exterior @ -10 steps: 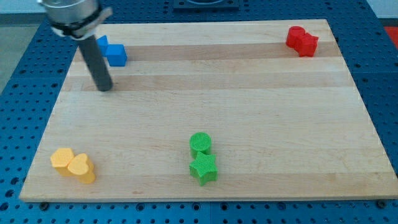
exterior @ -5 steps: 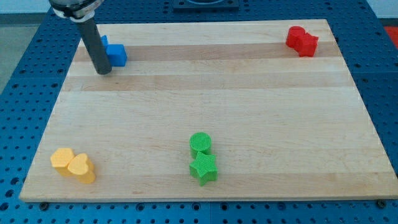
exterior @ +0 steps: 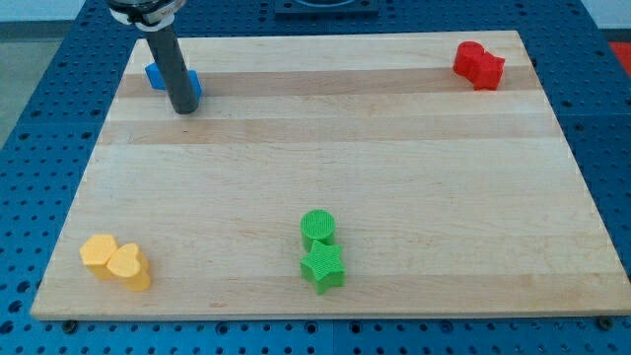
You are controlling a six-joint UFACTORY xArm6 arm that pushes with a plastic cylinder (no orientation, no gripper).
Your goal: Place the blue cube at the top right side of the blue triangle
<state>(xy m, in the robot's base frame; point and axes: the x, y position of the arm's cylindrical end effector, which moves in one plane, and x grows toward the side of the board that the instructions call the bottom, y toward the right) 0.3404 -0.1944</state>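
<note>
Two blue blocks sit up in the view's top left corner, and my tip (exterior: pixel 184 109) is planted right in front of them, so the rod hides most of both. Blue cube (exterior: pixel 193 87) peeks out on the rod's right, blue triangle (exterior: pixel 154 74) on its left, and they look touching or nearly so. No jaws on this rig, just a bare rod holding nothing.

Risk, as I see it: with the two blues packed that tight, any shove on the cube could drag the triangle along too, or spin the cube off the tip sideways. Both are also close to the board (exterior: pixel 394 148) edge up there, so a push toward the view's top could run one off. No writing or labels anywhere that I can read.
</note>
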